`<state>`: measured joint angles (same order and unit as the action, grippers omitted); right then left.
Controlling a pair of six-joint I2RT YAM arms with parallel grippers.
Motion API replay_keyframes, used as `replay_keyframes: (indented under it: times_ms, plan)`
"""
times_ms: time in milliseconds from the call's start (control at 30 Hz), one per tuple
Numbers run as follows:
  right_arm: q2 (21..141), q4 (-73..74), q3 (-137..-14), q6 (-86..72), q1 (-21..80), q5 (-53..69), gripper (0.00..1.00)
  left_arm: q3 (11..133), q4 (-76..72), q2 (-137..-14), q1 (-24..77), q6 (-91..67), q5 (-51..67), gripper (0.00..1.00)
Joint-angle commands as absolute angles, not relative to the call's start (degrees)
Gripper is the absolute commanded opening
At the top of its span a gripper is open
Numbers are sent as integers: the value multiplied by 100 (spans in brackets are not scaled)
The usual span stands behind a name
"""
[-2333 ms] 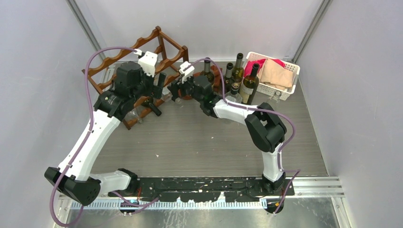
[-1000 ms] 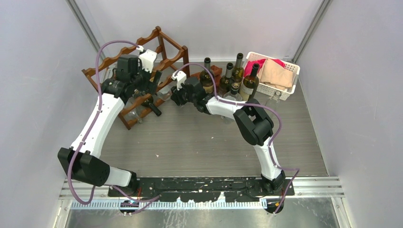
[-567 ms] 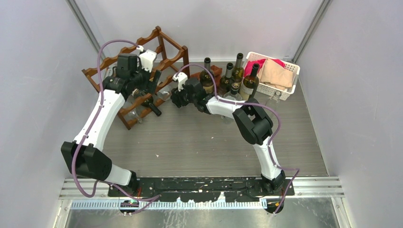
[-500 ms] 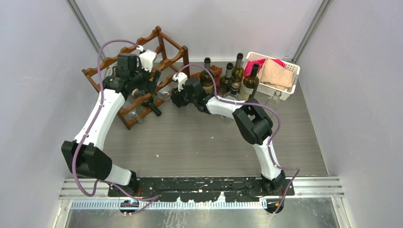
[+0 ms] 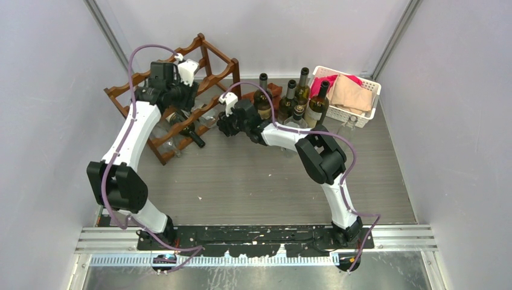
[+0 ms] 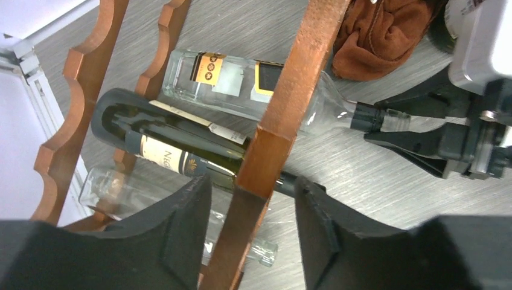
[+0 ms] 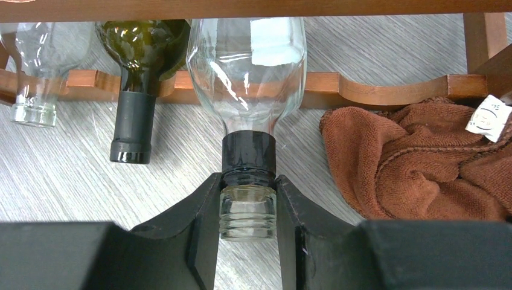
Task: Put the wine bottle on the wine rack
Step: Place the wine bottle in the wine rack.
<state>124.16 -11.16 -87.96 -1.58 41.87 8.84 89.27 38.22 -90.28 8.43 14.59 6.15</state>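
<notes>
The wine rack (image 5: 208, 55) stands at the back left, dark reddish-brown with wavy rails. A clear wine bottle (image 7: 247, 66) lies on its side in the lower tier, neck pointing out toward the table. My right gripper (image 7: 248, 184) is shut on that bottle's threaded glass neck; from above it (image 5: 221, 124) sits just right of the rack. My left gripper (image 6: 252, 193) straddles an upper wooden rail (image 6: 290, 90), open, with a gap on each side. The clear wine bottle (image 6: 229, 84) shows below that rail.
A dark green bottle (image 6: 163, 151) and another clear bottle (image 6: 115, 187) lie in the rack beside it. A brown cloth (image 7: 422, 163) lies next to the rack's right end. Several upright bottles (image 5: 302, 90) and a white basket (image 5: 364, 113) of cloths stand at the back right.
My left arm has swung further back over the rack and its jaws have narrowed around the rail. The right gripper has come down and closed on the clear bottle's neck.
</notes>
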Motion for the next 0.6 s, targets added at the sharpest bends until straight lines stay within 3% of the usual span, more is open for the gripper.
replay_keyframes:
  times_ms: [0, 100, 567]
  plan:
    - [12326, -1394, -8688, -374, 4187, 808, 1, 9411, 3938, -9231, 726, 1656, 876, 44]
    - [12302, -1613, -8458, -464, 4231, 666, 1, 9533, 4018, -9370, 704, 1692, 1006, 32]
    - [12489, -2518, -8031, -580, 4322, 248, 1, 9606, 4161, -9420, 633, 1748, 1468, 25]
